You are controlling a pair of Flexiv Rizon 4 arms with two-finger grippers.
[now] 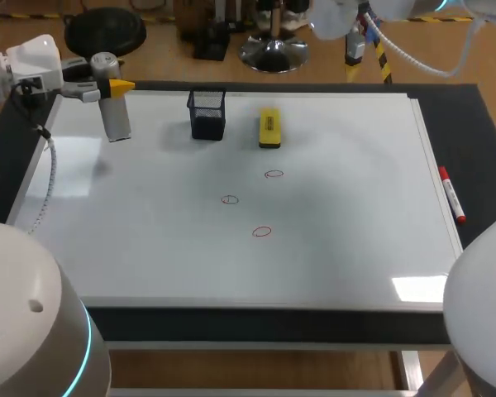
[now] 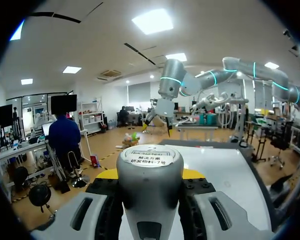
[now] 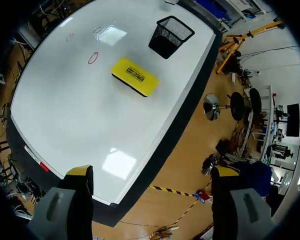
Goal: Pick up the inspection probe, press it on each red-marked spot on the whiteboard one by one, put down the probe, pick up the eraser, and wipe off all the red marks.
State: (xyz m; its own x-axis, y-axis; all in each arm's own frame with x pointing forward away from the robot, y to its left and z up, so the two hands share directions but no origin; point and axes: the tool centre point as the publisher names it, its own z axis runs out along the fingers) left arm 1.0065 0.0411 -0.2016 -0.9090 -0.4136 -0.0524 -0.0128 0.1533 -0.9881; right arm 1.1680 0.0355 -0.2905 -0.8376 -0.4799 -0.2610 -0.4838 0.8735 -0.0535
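Observation:
My left gripper (image 1: 107,86) is over the whiteboard's (image 1: 339,265) far left corner, shut on the grey inspection probe (image 1: 113,106), which it holds upright. In the left wrist view the probe (image 2: 150,182) fills the gap between the yellow-tipped fingers (image 2: 107,174). Three red circles (image 1: 274,174), (image 1: 230,199), (image 1: 262,231) mark the board's middle. The yellow eraser (image 1: 269,128) lies near the far edge. My right gripper (image 3: 152,175) hangs open, high above the board's far edge, with the eraser (image 3: 135,76) below and ahead of it.
A black mesh holder (image 1: 207,113) stands left of the eraser, close to the probe. A red marker (image 1: 451,194) lies along the board's right edge. My right arm (image 2: 182,85) shows beyond the probe in the left wrist view.

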